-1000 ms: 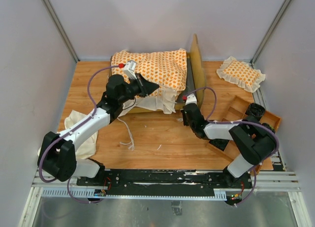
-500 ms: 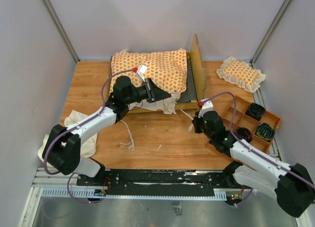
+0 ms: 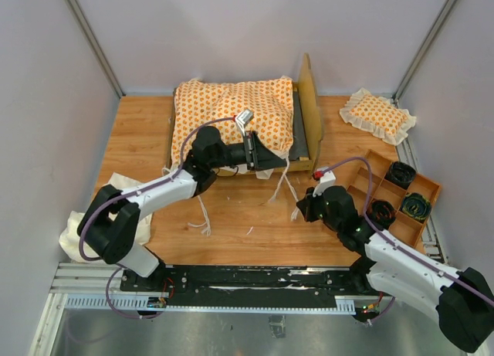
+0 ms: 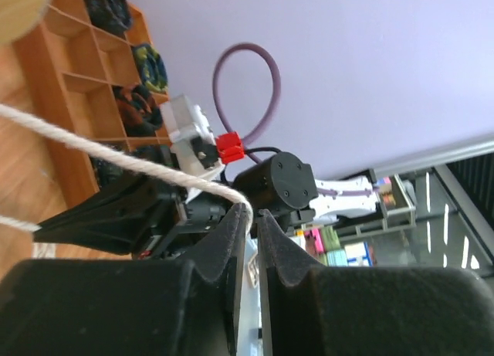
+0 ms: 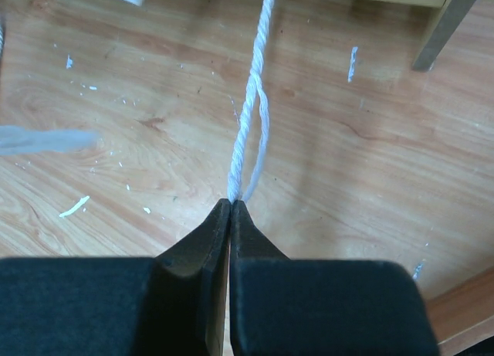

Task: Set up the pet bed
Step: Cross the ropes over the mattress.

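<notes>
The pet bed's orange-patterned cushion [image 3: 231, 113] lies over the light-wood frame, whose headboard [image 3: 311, 109] stands on edge at its right. Cream tie strings [image 3: 282, 188] hang from the cushion's front right corner. My left gripper [image 3: 278, 161] is at that corner; in the left wrist view it [image 4: 252, 211] is shut on a tie string [image 4: 116, 159] that runs taut to the left. My right gripper [image 3: 299, 211] is low over the table, nearer the front edge. In the right wrist view it [image 5: 231, 201] is shut on the end of a twisted tie string [image 5: 251, 116].
A small ruffled pillow [image 3: 378, 115] lies at the back right. A wooden divided tray [image 3: 397, 198] with dark rolled items sits at the right edge. A plain cream cloth [image 3: 116, 209] lies at the left front. A loose string [image 3: 202, 217] lies mid-table. A bed leg [image 5: 444, 28] shows in the right wrist view.
My left gripper moved right along the cushion's front to its right corner, and the cushion spread over the frame. My right gripper drew back toward the front edge with the string.
</notes>
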Controlling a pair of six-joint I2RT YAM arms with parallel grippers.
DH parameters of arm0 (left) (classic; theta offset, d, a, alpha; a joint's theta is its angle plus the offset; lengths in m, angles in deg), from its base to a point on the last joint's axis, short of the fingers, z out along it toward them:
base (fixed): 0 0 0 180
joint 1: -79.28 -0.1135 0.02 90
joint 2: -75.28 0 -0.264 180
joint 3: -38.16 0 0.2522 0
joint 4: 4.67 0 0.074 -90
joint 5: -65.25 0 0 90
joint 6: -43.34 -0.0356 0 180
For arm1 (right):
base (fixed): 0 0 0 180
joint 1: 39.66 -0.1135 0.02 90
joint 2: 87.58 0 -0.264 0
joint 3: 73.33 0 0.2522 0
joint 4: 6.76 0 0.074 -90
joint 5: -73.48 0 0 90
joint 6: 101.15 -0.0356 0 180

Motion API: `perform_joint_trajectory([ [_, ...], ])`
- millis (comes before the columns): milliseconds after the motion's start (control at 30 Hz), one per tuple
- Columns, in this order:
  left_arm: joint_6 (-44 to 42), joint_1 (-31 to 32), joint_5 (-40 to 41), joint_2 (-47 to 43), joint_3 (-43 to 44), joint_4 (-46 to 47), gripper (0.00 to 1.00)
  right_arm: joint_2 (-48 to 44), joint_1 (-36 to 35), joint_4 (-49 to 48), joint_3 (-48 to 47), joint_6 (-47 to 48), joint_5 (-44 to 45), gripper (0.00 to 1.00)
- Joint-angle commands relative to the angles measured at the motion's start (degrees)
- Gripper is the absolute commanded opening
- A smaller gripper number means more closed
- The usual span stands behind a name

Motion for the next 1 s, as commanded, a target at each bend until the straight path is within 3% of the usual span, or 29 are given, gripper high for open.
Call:
perform_joint_trajectory([
  [0,-0.67,1.84,-1.91,3.94,-0.26,5.39,0.13,-0.96,-0.99,-0.91,0.42,-1.17,-1.09,0.00],
  [133,-7.36,1.42,1.35,4.90,-6.02,5.38,0.09,-3.50,-0.95,2.57,-0.69,-0.50,0.59,0.00],
  [367,-21.58,0.90,8.00,5.22,-8.12,-5.19,0.09,-7.94,-0.89,6.23,-1.38,-1.78,1.05,0.00],
  [667,-39.84,3.93,17.81,-3.68,-13.38,-4.97,0.39,-10.14,-0.94,7.43,-4.32,-3.35,1.10,0.00],
  [833,-49.33,8.74,18.16,-5.55,-13.47,-3.95,0.48,-8.73,-0.99,2.79,-4.50,-9.83,-0.47,0.00],
  [967,-51.51,10.76,17.20,-4.12,-13.93,-1.11,0.50,-6.99,-0.94,-1.17,-4.74,-15.59,-0.53,0.00],
])
